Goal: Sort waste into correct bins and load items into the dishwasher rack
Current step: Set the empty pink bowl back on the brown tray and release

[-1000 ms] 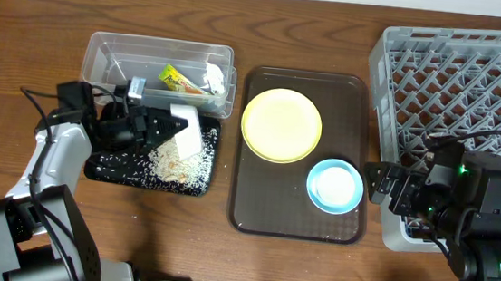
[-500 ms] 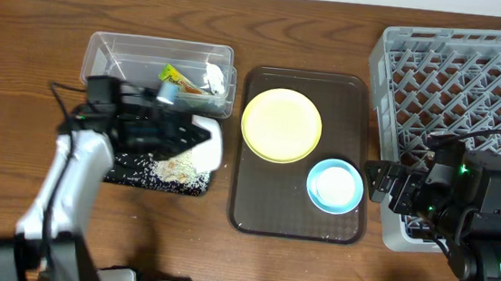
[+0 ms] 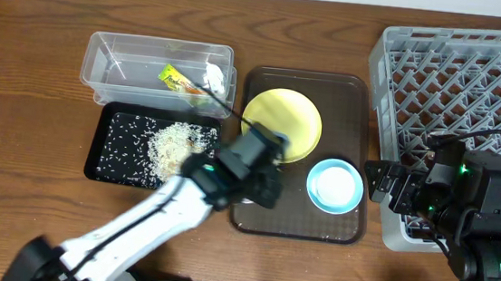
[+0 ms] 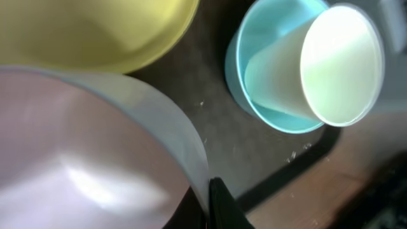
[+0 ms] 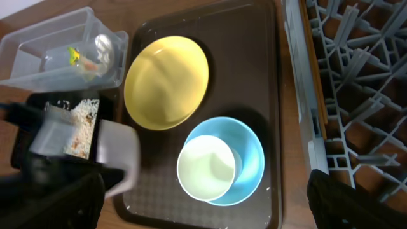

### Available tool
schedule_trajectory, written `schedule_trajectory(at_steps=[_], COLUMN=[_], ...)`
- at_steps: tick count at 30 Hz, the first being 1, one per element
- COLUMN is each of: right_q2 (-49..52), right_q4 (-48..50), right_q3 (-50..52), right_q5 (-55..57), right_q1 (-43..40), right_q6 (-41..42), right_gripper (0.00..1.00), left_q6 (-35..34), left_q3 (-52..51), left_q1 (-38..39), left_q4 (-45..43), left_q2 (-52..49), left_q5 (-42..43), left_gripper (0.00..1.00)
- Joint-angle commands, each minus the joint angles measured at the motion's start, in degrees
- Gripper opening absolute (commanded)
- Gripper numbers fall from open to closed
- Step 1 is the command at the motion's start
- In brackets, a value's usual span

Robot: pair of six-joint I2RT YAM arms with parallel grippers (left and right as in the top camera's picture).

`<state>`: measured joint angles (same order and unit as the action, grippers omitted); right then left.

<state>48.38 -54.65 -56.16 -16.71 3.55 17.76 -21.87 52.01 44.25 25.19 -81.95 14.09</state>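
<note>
White bowl (image 4: 82,146), close under my left wrist camera and filling its lower left corner. It hangs above the left part of the brown serving tray (image 3: 355,90), just beside the pale-yellow plate (image 4: 95,32). In the overhead view my arm covers the bowl.

My left pincer (image 3: 243,172) appears clamped on the bowl's rim. Both dark fingertips show, one on each side of the rim.

Handling, as I judge it: the bowl looks light, stiff and smooth, probably plastic. It has a glossy inside and could slide in a rim pinch. The rim is the only thin edge to take, so a firm bite there suits it best. It does not look fragile.

Further right on the serving tray sits the light-blue bowl (image 4: 254,95) with a pale cup (image 4: 337,63) tipped inside it.

My right pincer (image 3: 379,184) hovers at the tray's right edge with its fingers spread, holding nothing.

The grey dishwasher rack (image 3: 465,77) stands at the far right, well apart from the bowl, with both dishes between.

To the left, the black tray (image 3: 114,138) holds scattered rice (image 3: 177,143). The clear tub (image 3: 112,56) behind it holds the snack wrapper (image 3: 178,80). All rest on a wooden table (image 3: 22,48).
</note>
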Motion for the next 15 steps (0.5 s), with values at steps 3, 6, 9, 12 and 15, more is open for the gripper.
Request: schedule_trajectory(at_steps=[3, 6, 9, 12, 15], right_q2=[0.02, 0.02, 0.02, 0.02, 0.02], right_q4=[-0.02, -0.02, 0.00, -0.07, -0.31], right_q3=[-0.92, -0.92, -0.92, -0.92, -0.92], right_q5=[0.17, 0.17, 0.17, 0.17, 0.17], right_q1=[-0.90, -0.90, -0.90, -0.90, -0.90], right_q6=[-0.63, -0.63, -0.63, -0.66, -0.63], right_gripper=[0.99, 0.99, 0.99, 0.99, 0.93], left_q6=[-3.96, -5.38, -6.99, -6.97, -6.71], left_q3=[0.61, 0.63, 0.96, 1.81, 2.78], left_q1=[4.79, 4.96, 4.66, 4.22, 3.10], left_q4=[-1.75, -1.66, -0.98, 0.55, 2.71], left_q2=[-4.85, -4.61, -3.61, -2.19, 1.51], left_q5=[-6.23, -6.27, -6.23, -6.23, -6.23], left_gripper=[0.16, 0.29, 0.42, 0.49, 0.58])
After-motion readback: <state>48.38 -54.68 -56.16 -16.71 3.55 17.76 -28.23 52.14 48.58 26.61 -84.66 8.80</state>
